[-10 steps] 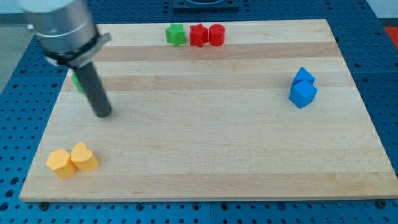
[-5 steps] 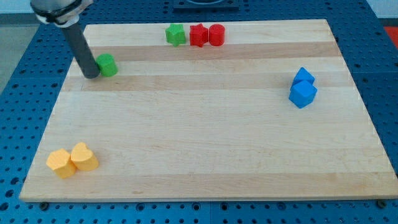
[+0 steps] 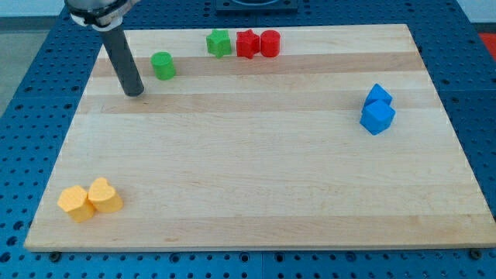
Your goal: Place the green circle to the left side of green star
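Observation:
The green circle [image 3: 163, 65] sits on the wooden board [image 3: 256, 155] near its top left. The green star [image 3: 219, 43] lies at the board's top edge, up and to the right of the circle, with a gap between them. My tip [image 3: 134, 92] rests on the board just left of and below the green circle, a small gap apart from it. The dark rod rises from the tip toward the view's top left.
Two red blocks [image 3: 258, 43] sit touching right of the green star. Two blue blocks [image 3: 377, 109] sit together at the right. Two yellow-orange blocks [image 3: 90, 199] sit together at the bottom left. Blue pegboard surrounds the board.
The green circle has moved up and to the right, toward the green star. My tip has followed to the right and now stands slightly apart from it.

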Robot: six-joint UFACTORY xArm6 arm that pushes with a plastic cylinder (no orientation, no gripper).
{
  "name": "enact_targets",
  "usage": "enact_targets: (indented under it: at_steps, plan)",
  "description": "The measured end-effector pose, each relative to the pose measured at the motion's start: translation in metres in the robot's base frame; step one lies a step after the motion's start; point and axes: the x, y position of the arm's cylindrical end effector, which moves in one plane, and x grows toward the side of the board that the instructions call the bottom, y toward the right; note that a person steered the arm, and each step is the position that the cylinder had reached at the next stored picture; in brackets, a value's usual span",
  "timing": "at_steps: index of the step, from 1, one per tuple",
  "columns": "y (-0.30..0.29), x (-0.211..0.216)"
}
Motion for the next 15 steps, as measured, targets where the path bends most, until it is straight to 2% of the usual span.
enact_targets:
  at_steps: [3,6,9,13,14,15]
  plan:
    - [0.024,-0.035]
    - [0.035,-0.091]
    - [0.045,-0.119]
    - [0.064,-0.119]
    - [0.060,-0.096]
    - [0.057,-0.045]
